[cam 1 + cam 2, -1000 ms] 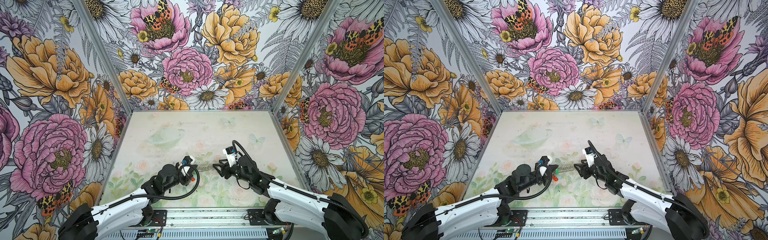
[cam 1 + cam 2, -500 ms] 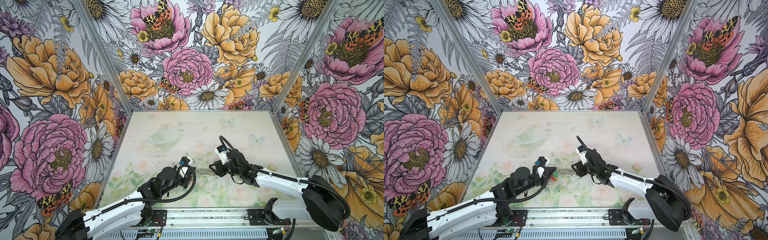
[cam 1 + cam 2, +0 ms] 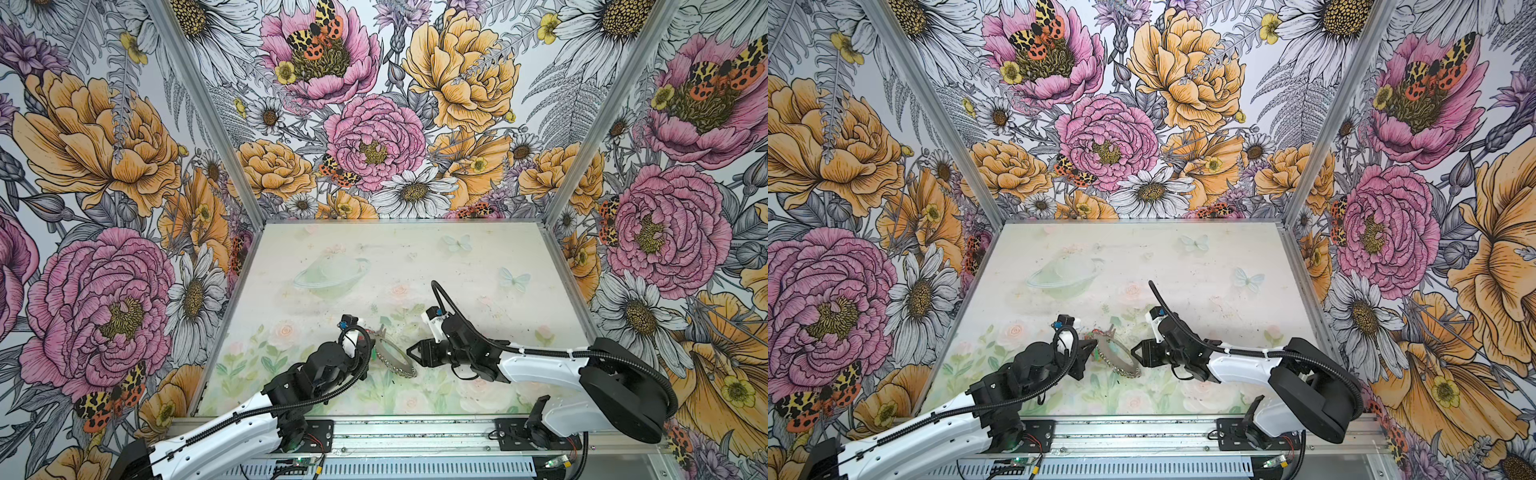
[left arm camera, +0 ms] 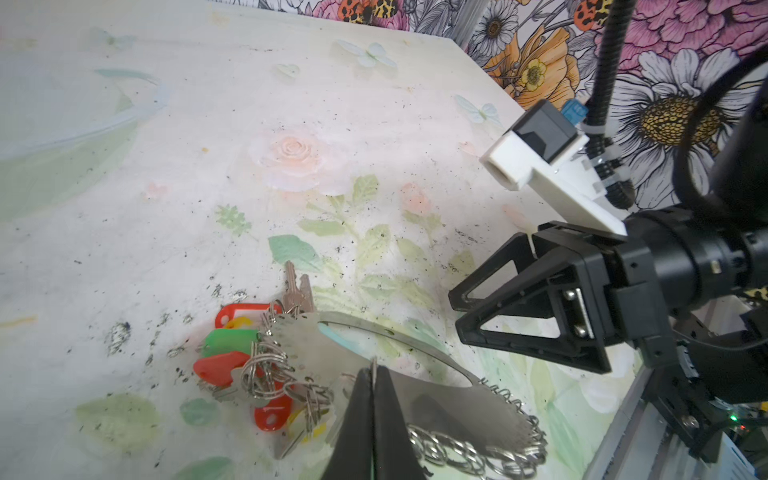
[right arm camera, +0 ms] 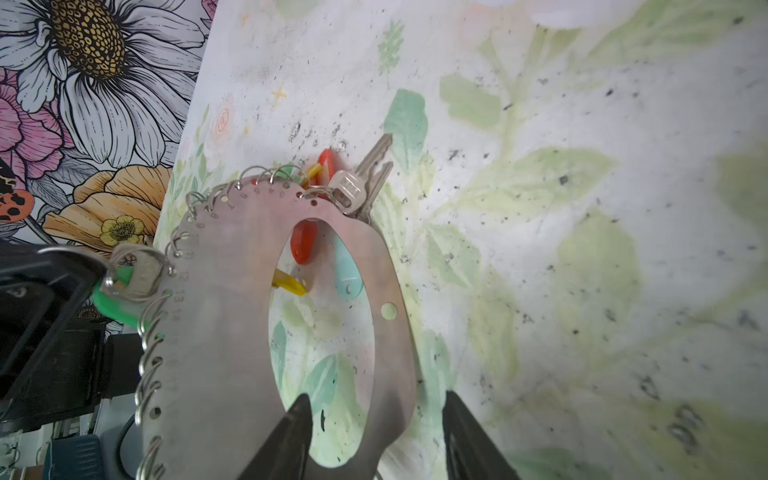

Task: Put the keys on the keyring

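Arms: two, and in both top views I see them meeting at the front middle of the table (image 3: pixel 457 266).
Left gripper (image 4: pixel 374 371): fully closed, pinching a key beside the ring-fringed edge of the keyring (image 4: pixel 419 376).
Right gripper (image 5: pixel 378 405): jaws apart, both outside the hoop, short of its plain band. I see no grip.
Keyring: one flat grey hoop, between the two grippers.
Small rings (image 4: pixel 457 451): too many for me to count.
Keys (image 4: pixel 297 291): two blades side by side, plus one head beside the left gripper. The rest are buried in the bunch.
Tags (image 4: pixel 228 338): six in the left wrist view (three red, two yellow, one green).
Surface: pale, with faded roses, leaves and butterflies and dark specks.
Walls (image 3: pixel 374 137): three, printed with large pink and orange flowers and daisies.
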Controlling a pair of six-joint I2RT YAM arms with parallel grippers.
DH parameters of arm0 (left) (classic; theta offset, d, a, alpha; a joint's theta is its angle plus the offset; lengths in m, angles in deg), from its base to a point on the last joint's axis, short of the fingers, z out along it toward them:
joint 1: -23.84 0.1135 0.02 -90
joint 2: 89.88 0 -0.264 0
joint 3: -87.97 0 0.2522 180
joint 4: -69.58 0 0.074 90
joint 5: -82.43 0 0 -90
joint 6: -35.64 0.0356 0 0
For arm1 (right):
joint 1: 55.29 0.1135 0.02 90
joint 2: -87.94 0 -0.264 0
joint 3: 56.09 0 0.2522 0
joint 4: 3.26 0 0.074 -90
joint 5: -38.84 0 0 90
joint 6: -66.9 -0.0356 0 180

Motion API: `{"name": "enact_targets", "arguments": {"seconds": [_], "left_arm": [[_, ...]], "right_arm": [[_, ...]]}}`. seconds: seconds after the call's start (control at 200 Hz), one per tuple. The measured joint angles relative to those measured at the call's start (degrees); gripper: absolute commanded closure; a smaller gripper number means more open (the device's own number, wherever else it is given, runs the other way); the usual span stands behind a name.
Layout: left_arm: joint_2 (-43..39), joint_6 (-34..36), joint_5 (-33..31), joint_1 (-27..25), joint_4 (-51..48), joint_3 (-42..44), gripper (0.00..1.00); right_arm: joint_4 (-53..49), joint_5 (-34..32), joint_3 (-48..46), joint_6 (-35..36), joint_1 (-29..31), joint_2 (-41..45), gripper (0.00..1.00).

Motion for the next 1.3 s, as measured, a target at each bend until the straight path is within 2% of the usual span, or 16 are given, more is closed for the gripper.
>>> {"name": "enact_targets", "arguments": {"seconds": [0.375, 0.671, 0.931, 1.101, 1.296], "left_arm": [[0.00, -7.28, -2.60, 0.11, -3.23, 2.73, 1.00], [0.48, -10.82, -3.98, 0.52, -4.04, 2.32, 1.00], [5.60, -12.37, -4.22, 0.55, -2.93, -2.58, 1.00], [8.31, -12.35, -4.33, 0.66, -1.60, -3.89, 1.00], [8.68, -12.35, -5.03, 1.07, -1.64, -3.93, 1.00]], "right_arm": [[15.19, 0.57, -4.90, -16.79, 0.94, -6.82, 0.50], [24.83, 0.35, -7.85, -24.70, 1.64, -9.70, 0.53], [29.46, 0.44, -8.79, -28.50, 2.16, -11.65, 0.53], [40.13, 1.22, -9.49, -32.17, 2.19, -18.03, 0.58], [56.02, 1.36, -11.08, -37.64, 2.51, -26.80, 0.58]]}}
